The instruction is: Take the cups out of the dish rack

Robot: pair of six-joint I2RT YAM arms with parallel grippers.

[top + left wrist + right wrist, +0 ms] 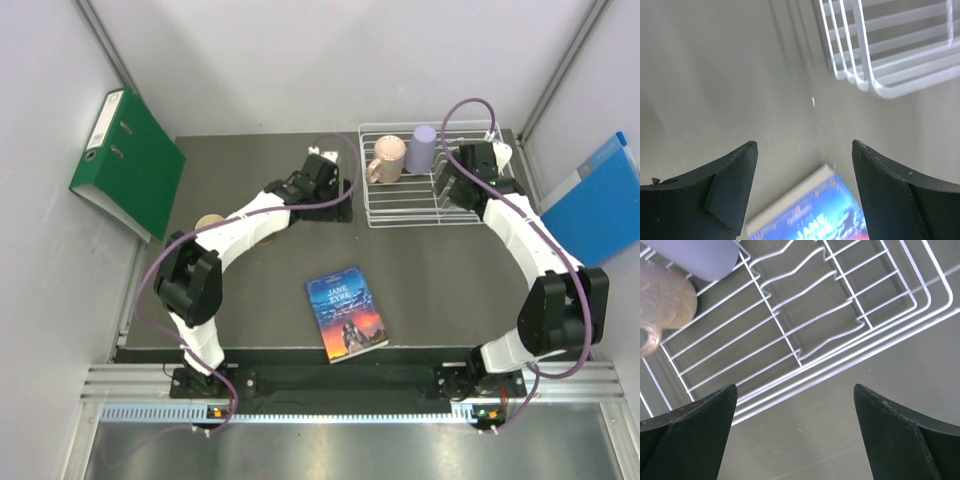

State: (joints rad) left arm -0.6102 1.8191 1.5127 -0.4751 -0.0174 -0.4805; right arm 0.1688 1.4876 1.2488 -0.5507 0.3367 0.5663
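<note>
- Step: mid-unload. Two cups sit in the dish rack (395, 207) at the table's back right: lilac tumbler (421, 150) and pale peach mug (387, 158), side by side at the rack's left end.
- Tan cup (208, 221) on the table by the left arm, half hidden (looks already out).
- Right gripper (795, 387): spread wide, empty, over the rack's right part.
- Left gripper (804, 145): fingers apart, empty, just off the rack's left corner.
- Next, my read: line one gripper up on a cup, drop, close.
- Tumbler smooth, plain-walled; mug glossy, handle toward the left arm's side.
</note>
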